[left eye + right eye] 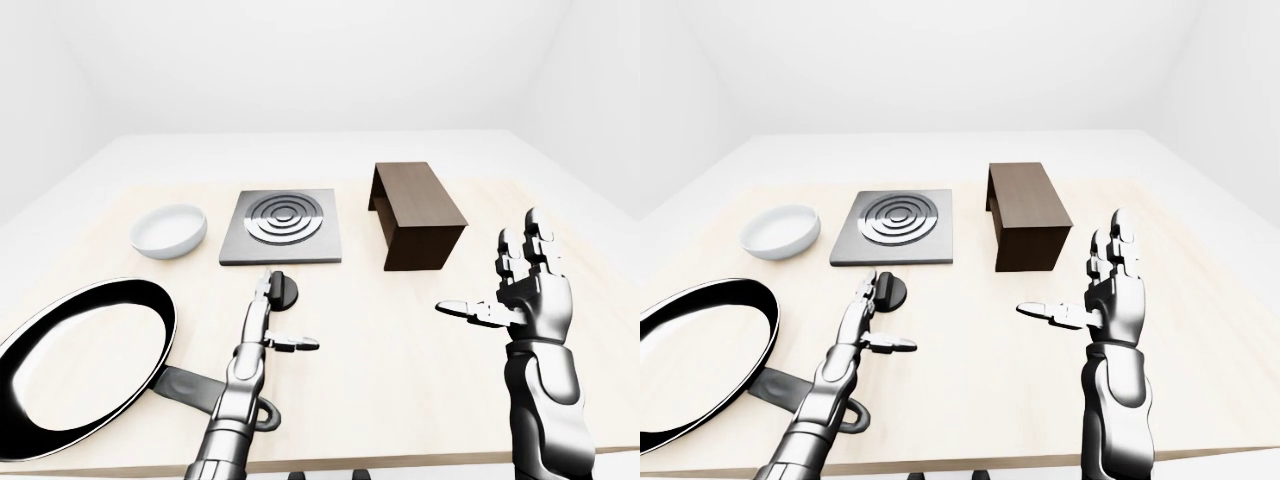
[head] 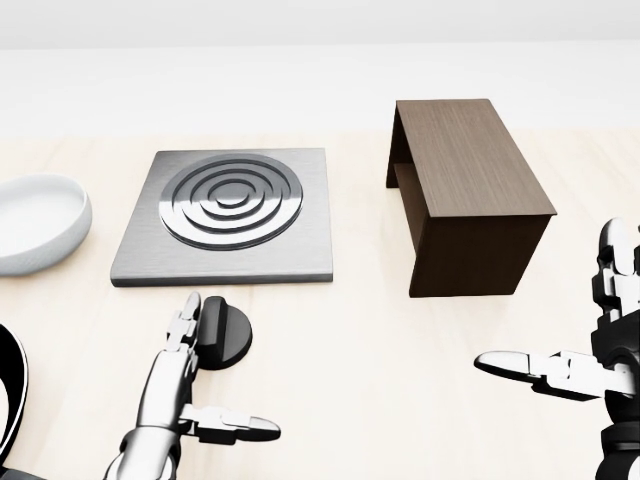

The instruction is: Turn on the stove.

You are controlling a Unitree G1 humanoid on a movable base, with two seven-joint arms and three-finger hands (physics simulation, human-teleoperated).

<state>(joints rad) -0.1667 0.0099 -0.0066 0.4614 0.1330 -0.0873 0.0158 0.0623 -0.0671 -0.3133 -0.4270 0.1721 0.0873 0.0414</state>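
The stove [image 2: 230,215] is a flat grey square plate with dark concentric rings, at upper centre-left of the head view. Its black round knob [image 2: 226,335] sits on the table just below the plate. My left hand [image 2: 196,375] is open, its fingertips [image 2: 185,320] reaching up along the knob's left side, touching or nearly touching it, with the thumb spread to the right. My right hand [image 2: 585,330] is open and empty, raised over the table at the right, fingers up and thumb pointing left.
A dark wooden box-shaped stand [image 2: 465,195] is right of the stove. A white bowl [image 2: 35,225] is left of it. A large black frying pan [image 1: 80,360] lies at lower left, its handle [image 1: 200,392] under my left forearm. The table's near edge [image 1: 400,465] runs along the bottom.
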